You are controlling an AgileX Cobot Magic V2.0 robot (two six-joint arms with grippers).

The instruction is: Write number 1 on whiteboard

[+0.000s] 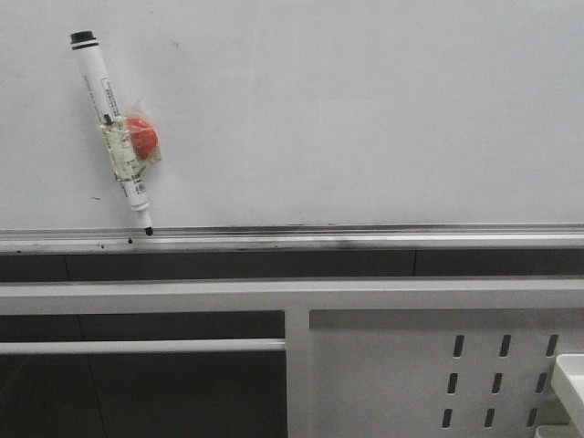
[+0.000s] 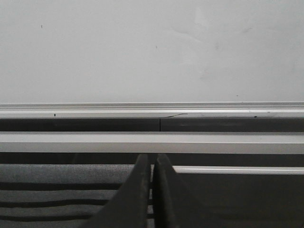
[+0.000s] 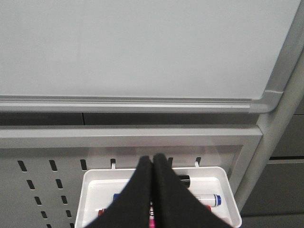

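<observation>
Fingers of both grippers come first, seen only from the wrist cameras. The left gripper [image 2: 151, 199] has its dark fingers pressed together, holding nothing. The right gripper [image 3: 152, 194] is the same, fingers closed and empty, hanging over a white tray [image 3: 92, 183] with spare pens lying in it. Beyond the tray is a white perforated panel [image 1: 411, 365], then a silver rail [image 1: 365, 240], and above that the whiteboard [image 1: 365, 109], glossy and blank; no number 1 is on it yet. A marker [image 1: 111, 128] clings to the board at its left side, tilted, uncapped tip just above the rail, with a red magnet [image 1: 141, 137] taped to its barrel. By my judgement it is light, stiff and smooth, so the upper barrel, clear of the magnet, looks the best place to grip. Expect a slight tug as the magnet releases.
</observation>
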